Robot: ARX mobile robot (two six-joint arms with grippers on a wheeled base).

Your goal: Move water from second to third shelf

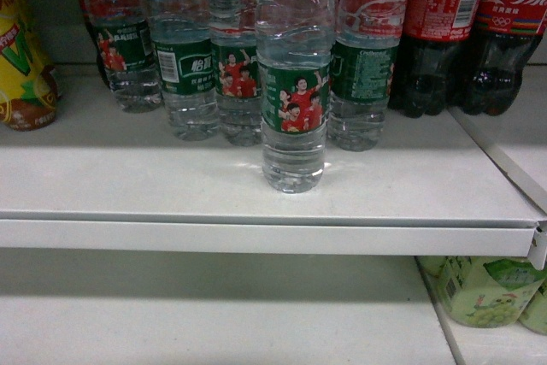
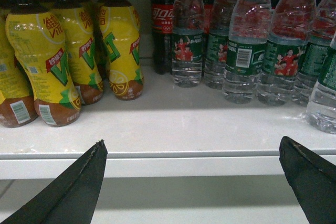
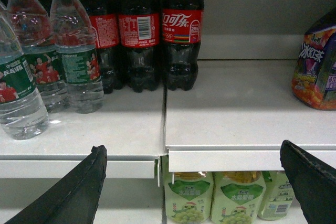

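Note:
Several water bottles with green labels stand on a white shelf (image 1: 128,177). One water bottle (image 1: 293,83) stands alone ahead of the row, near the shelf's front edge. It also shows at the right edge of the left wrist view (image 2: 325,87) and at the left edge of the right wrist view (image 3: 16,87). My left gripper (image 2: 193,141) is open, level with the shelf's front lip, with nothing between its fingers. My right gripper (image 3: 192,145) is open too, in front of the seam between two shelf boards. Neither gripper shows in the head view.
Yellow tea bottles (image 2: 42,56) fill the shelf's left part. Dark cola bottles (image 3: 181,35) stand right of the water. A purple pack (image 3: 315,66) sits further right. Pale green grape drinks (image 3: 189,198) stand on the lower shelf (image 1: 214,322).

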